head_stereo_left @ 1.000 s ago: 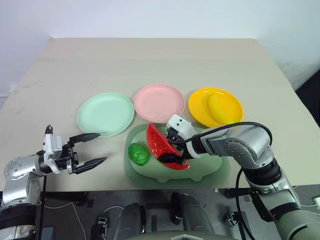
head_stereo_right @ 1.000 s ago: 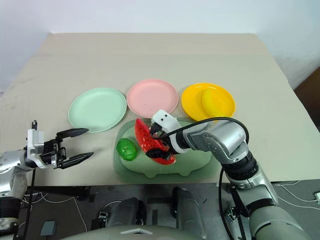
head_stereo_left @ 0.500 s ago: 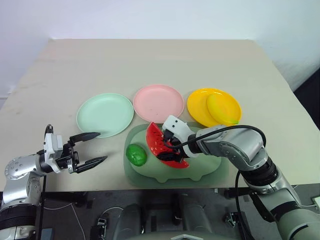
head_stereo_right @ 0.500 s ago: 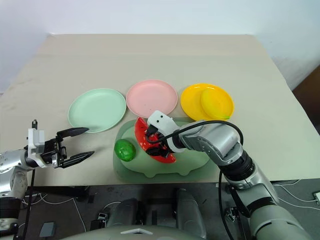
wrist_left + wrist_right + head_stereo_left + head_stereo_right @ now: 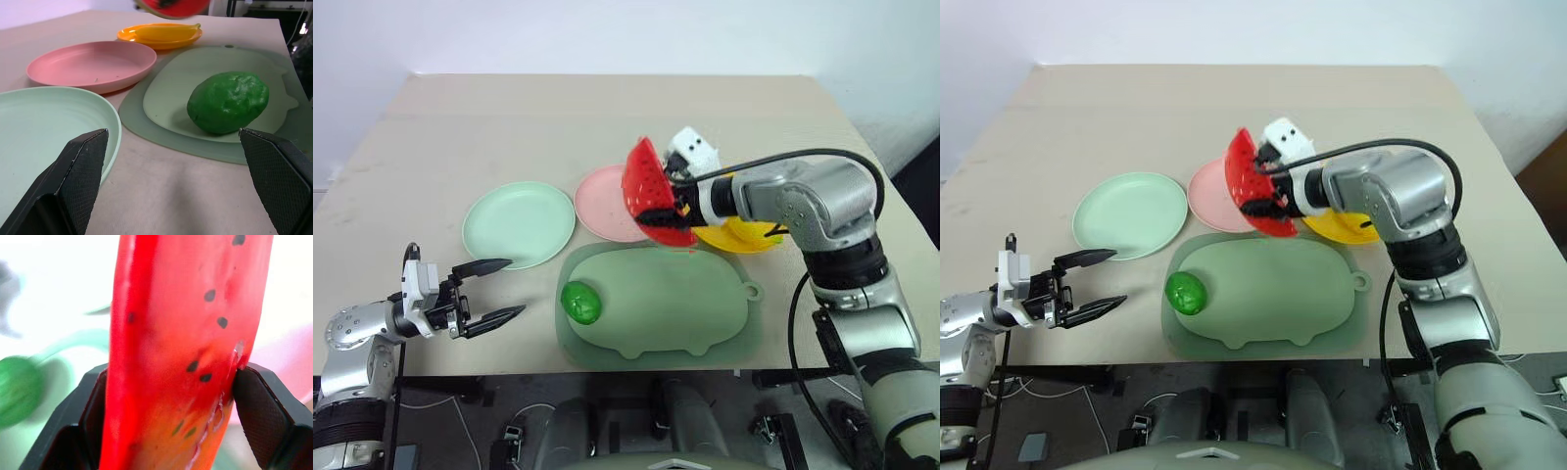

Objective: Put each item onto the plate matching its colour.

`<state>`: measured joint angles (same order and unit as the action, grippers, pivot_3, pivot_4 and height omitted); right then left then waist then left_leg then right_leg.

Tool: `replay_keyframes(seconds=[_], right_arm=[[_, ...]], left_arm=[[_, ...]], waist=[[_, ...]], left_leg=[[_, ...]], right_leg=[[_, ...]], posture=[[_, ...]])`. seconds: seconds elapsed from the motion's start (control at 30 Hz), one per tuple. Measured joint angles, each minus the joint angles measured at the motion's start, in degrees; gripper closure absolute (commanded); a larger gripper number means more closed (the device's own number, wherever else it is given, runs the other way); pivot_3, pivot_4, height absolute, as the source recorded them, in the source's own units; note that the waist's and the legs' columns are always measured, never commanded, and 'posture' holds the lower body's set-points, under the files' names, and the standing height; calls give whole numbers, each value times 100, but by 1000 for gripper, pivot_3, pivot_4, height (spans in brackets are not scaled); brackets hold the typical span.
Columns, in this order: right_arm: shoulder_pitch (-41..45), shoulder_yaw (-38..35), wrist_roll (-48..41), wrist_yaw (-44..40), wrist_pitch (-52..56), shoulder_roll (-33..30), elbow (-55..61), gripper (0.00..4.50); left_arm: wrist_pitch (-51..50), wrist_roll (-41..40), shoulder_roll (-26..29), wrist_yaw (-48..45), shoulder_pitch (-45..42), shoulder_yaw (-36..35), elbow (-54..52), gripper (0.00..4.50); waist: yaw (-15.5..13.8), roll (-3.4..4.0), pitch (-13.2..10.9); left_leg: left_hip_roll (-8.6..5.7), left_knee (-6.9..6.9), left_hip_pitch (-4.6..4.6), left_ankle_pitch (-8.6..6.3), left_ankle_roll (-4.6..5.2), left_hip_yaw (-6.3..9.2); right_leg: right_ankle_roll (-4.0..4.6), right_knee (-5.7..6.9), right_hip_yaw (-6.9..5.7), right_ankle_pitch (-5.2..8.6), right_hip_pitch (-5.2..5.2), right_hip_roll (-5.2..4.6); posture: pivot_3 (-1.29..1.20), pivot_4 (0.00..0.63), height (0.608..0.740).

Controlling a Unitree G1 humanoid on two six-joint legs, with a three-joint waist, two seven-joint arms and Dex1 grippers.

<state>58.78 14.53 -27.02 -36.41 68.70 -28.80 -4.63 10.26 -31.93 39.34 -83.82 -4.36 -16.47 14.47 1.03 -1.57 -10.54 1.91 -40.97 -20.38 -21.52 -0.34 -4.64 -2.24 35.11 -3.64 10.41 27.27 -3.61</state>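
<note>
We have the right gripper (image 5: 668, 201) up in the air over the gap between the pink plate (image 5: 607, 204) and the orange-yellow plate (image 5: 744, 238), and its two black fingers are clamped on the watermelon wedge (image 5: 651, 192). In the right wrist view the red flesh with its black seeds (image 5: 186, 342) runs straight up between the two pads, one pad pressed on each side, so the wedge sits squarely in the jaws. It is clear of the table and of the pale green pig-shaped mat (image 5: 675, 304).

Our left gripper (image 5: 494, 291) hangs low at the near left corner of the table (image 5: 607, 117), jaws spread wide and holding nothing. The mint green plate (image 5: 517, 223) lies just beyond its fingertips. From the left wrist view we look between the open fingers at the lime (image 5: 228, 102), which rests on the mat's near-left part, well apart from those fingers.

The banana (image 5: 164, 32) lies on the orange-yellow plate; from the head views the right forearm and the wedge cover most of that plate, and we can only make out its near rim. The wedge also hides the pink plate's right edge. In the right wrist view everything behind the wedge is a blur; the green blob at the side looks like the lime, but we cannot be sure.
</note>
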Motion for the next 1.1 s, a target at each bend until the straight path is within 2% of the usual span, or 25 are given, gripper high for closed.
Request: replay_keyframes(seconds=[0.17,0.37,0.4,0.47,0.63,0.77,0.93,1.1], right_arm=[[119,218,656,-4,-1126,693,-1537,1199],[301,164,1173,189,-2114,1304,-2777,1199],[353,111,1251,227,-2226,1356,-2916,508],[405,30,1358,270,-2392,1384,-3092,35],[405,-194,1444,162,-2407,1339,-3093,35],[109,-507,1100,-428,-2068,829,-2014,35],[-823,-1061,454,-1428,-1978,-261,-393,35],[-1855,-1591,-92,-2528,-2465,-1136,568,35]], left_arm=[[-1,7,-2,-1,-28,8,2,0],[-3,6,0,1,14,6,-5,0],[-5,6,0,1,20,5,-5,0],[-11,6,0,4,23,5,-6,0],[-30,5,0,5,23,4,-17,0],[-89,0,7,-29,32,5,-76,0],[-138,-9,82,-162,-50,8,-122,0],[-245,-11,141,-338,-402,132,-150,0]], waist=[[15,1,-1],[11,8,-5],[8,8,-5],[0,8,-5],[12,12,-7],[-17,15,-9],[-47,15,-9],[-26,16,-10]], left_leg=[[0,-1,-2,0,-1,-4],[3,-1,-9,1,-2,-1],[3,-1,-9,1,-2,0],[3,-1,-10,1,-2,2],[4,0,-10,1,-2,6],[5,0,-12,0,-1,12],[1,-1,-10,-3,5,12],[-2,-1,1,-2,3,11]], right_leg=[[-1,0,0,-1,1,-4],[-1,2,0,-2,5,-8],[-1,1,0,-2,4,-10],[-1,1,-1,-2,3,-11],[-1,2,-1,-2,4,-10],[-1,1,-4,-2,3,-11],[-2,-6,-10,-1,-7,-17],[-3,-7,-8,-1,-9,-6]], posture=[[0,150,736],[0,150,736],[0,150,736],[0,150,736],[0,150,736],[0,150,736],[0,150,736],[0,150,736]])
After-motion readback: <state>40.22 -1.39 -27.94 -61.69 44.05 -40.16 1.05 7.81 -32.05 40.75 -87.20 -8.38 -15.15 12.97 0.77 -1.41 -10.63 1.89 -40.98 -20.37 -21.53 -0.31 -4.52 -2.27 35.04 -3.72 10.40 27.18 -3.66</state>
